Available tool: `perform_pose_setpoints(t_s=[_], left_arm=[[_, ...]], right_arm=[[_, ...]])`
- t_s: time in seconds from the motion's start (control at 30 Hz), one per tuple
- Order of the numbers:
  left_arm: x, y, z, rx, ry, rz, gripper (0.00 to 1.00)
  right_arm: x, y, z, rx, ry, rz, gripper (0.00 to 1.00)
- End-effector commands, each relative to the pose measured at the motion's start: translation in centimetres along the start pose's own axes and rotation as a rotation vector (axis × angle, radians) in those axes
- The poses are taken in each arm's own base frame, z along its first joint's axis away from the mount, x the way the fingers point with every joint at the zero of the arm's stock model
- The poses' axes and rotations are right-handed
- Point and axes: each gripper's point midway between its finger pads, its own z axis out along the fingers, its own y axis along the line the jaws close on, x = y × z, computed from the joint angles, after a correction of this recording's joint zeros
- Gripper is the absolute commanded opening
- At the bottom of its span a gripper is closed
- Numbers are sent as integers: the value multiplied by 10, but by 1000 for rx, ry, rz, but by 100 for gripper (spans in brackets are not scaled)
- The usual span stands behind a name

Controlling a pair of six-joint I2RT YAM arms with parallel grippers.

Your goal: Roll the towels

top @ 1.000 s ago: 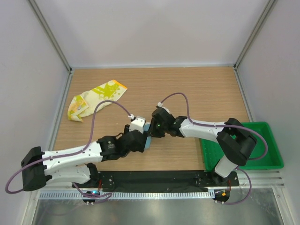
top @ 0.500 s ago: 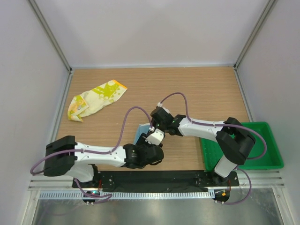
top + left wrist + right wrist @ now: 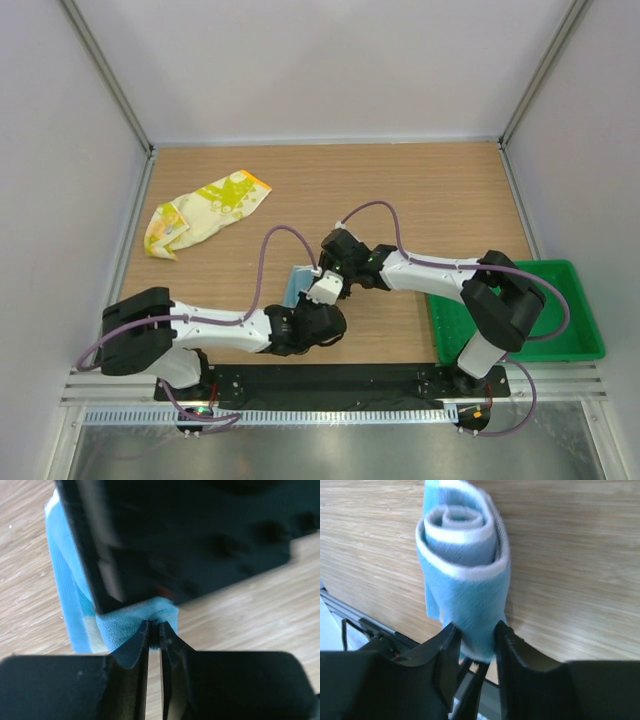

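Right wrist: right gripper (image 3: 475, 635) opening around lower end of blue towel (image 3: 465, 545), spiral-rolled, prob. to let it go | left wrist: left gripper (image 3: 154, 630) pinching its loose fold | top ext: yellow towel (image 3: 205, 212) unrolled, well apart, far-left of both.

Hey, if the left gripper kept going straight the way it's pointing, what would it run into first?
The left gripper would meet the blue towel at once: its tips pinch a fold. Just behind sits the black body of the right gripper, though depth is unclear.
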Motion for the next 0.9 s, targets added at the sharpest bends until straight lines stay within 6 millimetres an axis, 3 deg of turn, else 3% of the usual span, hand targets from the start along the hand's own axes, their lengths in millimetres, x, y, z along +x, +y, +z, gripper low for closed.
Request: perform_pose_setpoints(t_s=[0.0, 0.03, 0.07, 0.13, 0.17, 0.27, 0.37, 0.47, 0.5, 0.53, 0.6, 0.87], left_arm=[[-10, 5, 7, 43, -18, -121, 10], [-1, 10, 10, 60, 11, -132, 9], [-9, 9, 7, 91, -11, -167, 9], [-8, 12, 6, 117, -9, -196, 10], [-2, 15, 7, 134, 1, -208, 10], [-2, 19, 2, 188, -3, -252, 11], [-11, 18, -6, 242, -34, -282, 12], [-19, 19, -11, 293, -61, -312, 12], [-12, 21, -10, 309, -37, -328, 12], [-24, 20, -12, 340, -71, -366, 12], [-19, 23, -10, 374, -52, -414, 12], [-30, 42, -12, 460, -83, -628, 13]], right_arm=[[9, 26, -22, -86, 43, 0, 41], [6, 25, -23, -83, 31, 3, 54], [3, 27, -27, -92, 18, -3, 58], [-5, 28, -31, -113, -15, 7, 68], [-14, 30, -38, -134, -42, 18, 78], [-34, 40, -50, -182, -104, 29, 89], [-51, 44, -61, -197, -141, 20, 91], [-68, 37, -69, -191, -172, 36, 92], [-77, 32, -72, -194, -184, 54, 92], [-79, 29, -74, -198, -189, 56, 92], [-84, 21, -75, -205, -191, 74, 92], [-76, 19, -72, -297, -158, 72, 92]])
